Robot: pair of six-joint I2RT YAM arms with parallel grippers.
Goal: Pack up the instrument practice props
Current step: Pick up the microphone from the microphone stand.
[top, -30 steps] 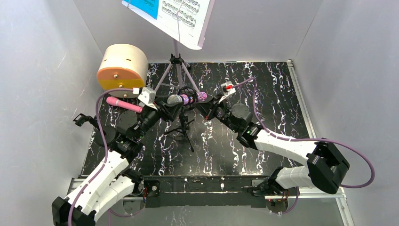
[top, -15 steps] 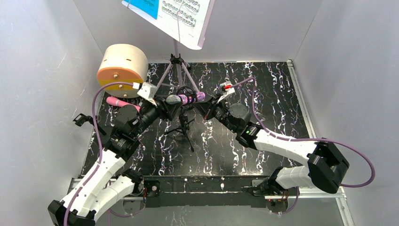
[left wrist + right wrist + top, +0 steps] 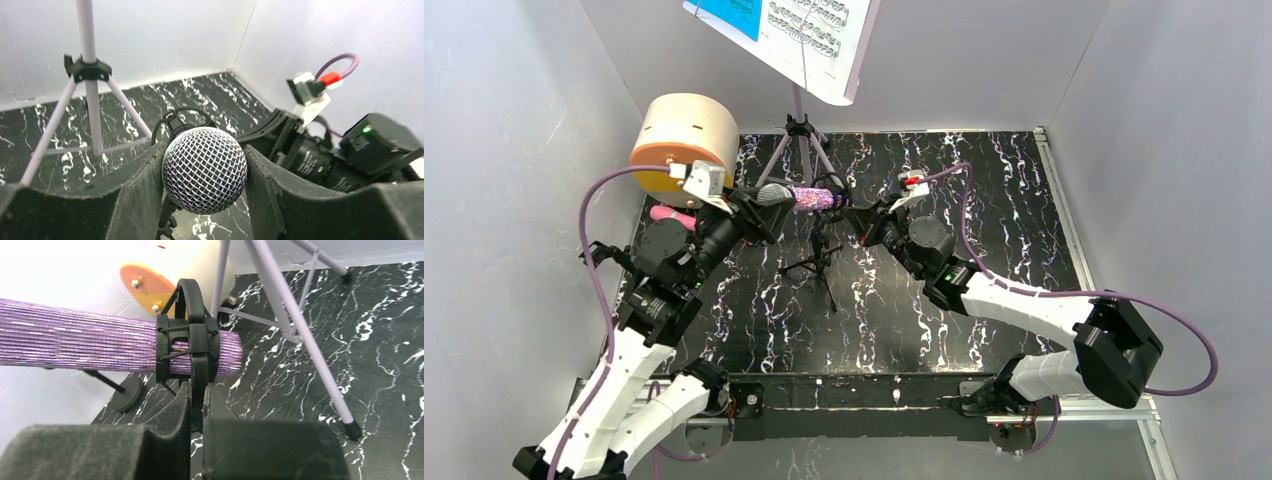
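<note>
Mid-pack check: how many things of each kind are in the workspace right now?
Microphones: 2 (pink handheld microphone, purple mic)
Lilac music stand: 1
Sheet music set: 1
Black ring mount with tripod: 1
Beige cylinder: 1
Black stand with round base: 1
Total: 7

We see a round cream box (image 3: 686,135) with an orange face lying on its side in the far left corner of a black table (image 3: 1004,190) with white squiggly lines, and plain grey walls (image 3: 514,150) stand around it.
</note>
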